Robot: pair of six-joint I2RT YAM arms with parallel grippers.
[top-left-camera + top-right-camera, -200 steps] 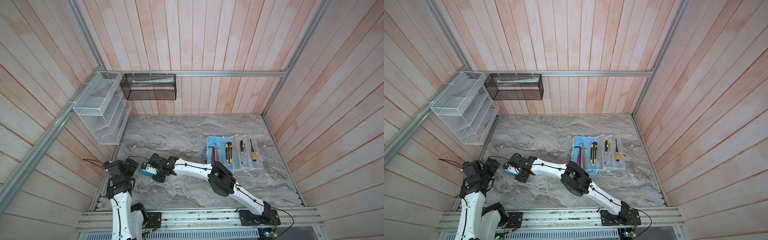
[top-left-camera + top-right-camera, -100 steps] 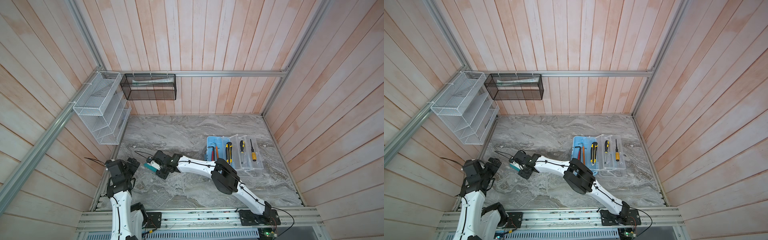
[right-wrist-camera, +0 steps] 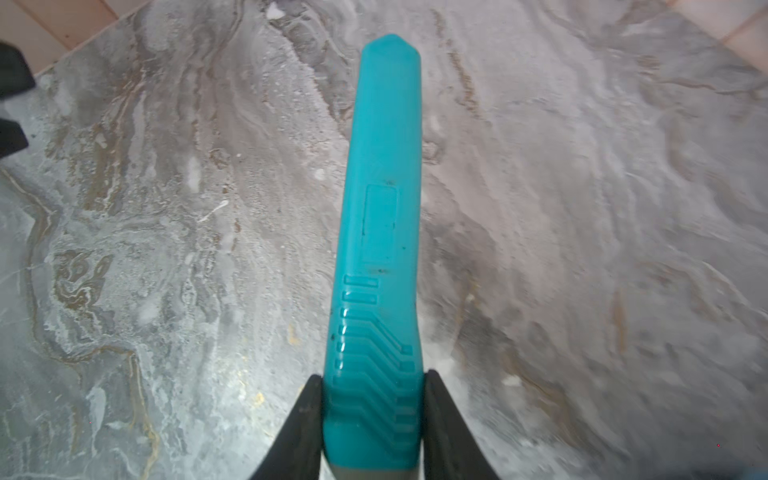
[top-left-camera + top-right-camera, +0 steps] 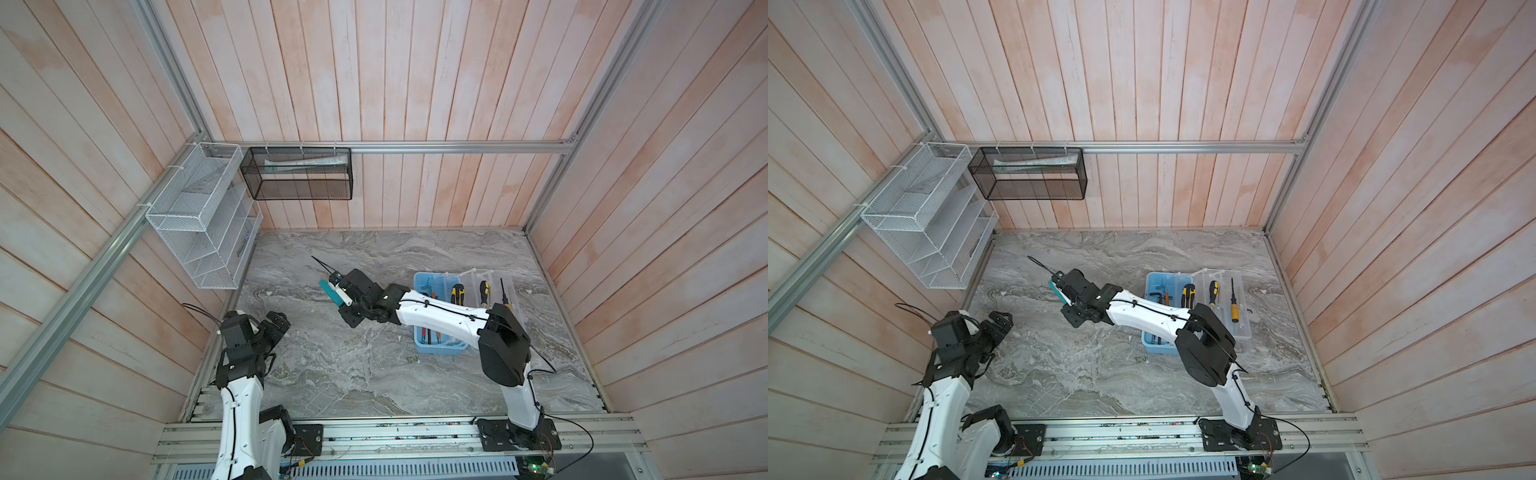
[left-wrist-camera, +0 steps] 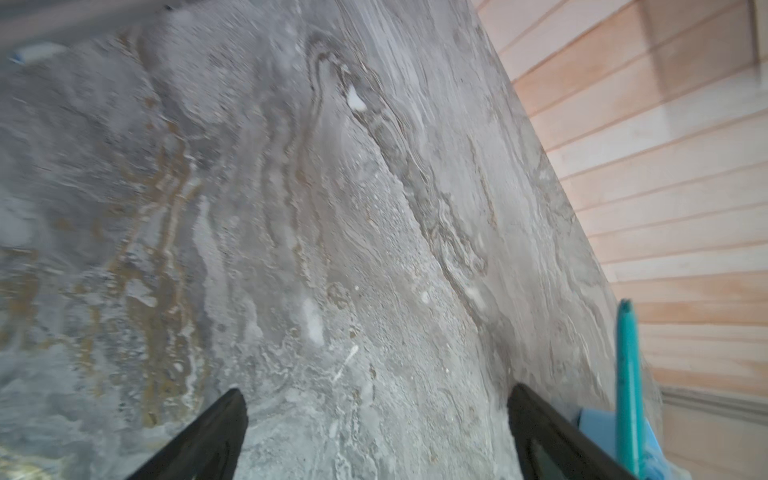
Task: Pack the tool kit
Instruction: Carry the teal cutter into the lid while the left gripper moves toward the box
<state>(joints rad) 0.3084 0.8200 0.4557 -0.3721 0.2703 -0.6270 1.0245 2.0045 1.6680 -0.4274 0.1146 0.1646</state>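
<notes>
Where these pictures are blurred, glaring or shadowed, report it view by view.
Left wrist view: marble table blurred mainly at the left side, fairly clear in the middle. Right wrist view: teal-handled tool crisp, marble softer toward the edges, a bright sheen beside the right gripper. Both top views: sharp, evenly lit, only faint shadows on the table.

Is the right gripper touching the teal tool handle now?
Touching. The right wrist view shows the right gripper closed on the teal tool handle: both fingers press against its ribbed sides, with no gap.
</notes>
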